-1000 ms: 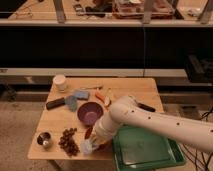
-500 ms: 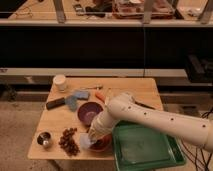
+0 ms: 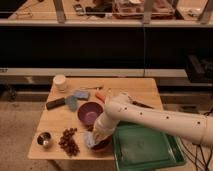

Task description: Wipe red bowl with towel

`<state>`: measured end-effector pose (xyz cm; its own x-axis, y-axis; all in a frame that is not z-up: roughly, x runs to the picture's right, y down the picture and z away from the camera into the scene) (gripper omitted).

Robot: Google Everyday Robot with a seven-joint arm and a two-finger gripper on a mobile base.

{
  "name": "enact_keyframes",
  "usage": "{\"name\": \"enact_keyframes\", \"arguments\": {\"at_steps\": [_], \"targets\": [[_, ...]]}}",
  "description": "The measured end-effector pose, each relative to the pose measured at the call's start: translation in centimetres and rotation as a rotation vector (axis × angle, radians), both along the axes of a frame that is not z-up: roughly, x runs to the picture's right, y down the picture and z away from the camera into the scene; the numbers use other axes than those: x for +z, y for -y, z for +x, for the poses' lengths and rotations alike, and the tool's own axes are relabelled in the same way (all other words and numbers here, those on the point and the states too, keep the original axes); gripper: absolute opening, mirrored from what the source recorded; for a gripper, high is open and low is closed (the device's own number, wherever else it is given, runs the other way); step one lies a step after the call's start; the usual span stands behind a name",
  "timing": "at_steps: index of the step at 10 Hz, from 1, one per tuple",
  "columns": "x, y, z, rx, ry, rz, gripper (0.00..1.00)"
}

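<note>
Hangs low over the front edge of the wooden tabletop (image 3: 132,90) with the end effector (image 3: 100,135) pressed together, pinching the small pale grey-blue cloth towel (image 3: 91,140). Holds that towel against the left rim of the round orange-red bowl (image 3: 104,146), mostly hidden under the white arm. Just behind: round purple bowl (image 3: 90,113). Just right: green plastic tray (image 3: 150,150). Well left: small steel cup (image 3: 44,140).

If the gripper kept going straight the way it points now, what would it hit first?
Probably the red bowl: the gripper, low at the table's front edge, points down into it, shut on the towel at its tip, which would press the bowl. Depth is unclear.
</note>
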<state>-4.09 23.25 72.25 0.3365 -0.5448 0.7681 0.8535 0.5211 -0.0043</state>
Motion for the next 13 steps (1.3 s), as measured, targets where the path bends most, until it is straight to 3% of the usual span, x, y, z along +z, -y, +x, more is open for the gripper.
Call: {"name": "enact_keyframes", "arguments": {"at_steps": [4,7,10,13], "targets": [[-0.1,-0.3,3.4,0.041,-0.042,-0.014,0.00],[1.7,1.4,4.4,0.056,-0.072,-0.017,0.00],[1.1,4.6,1.8,0.077,-0.023,0.026,0.00],[-0.3,6.3,-4.6,0.047,0.060,0.060,0.00]]}}
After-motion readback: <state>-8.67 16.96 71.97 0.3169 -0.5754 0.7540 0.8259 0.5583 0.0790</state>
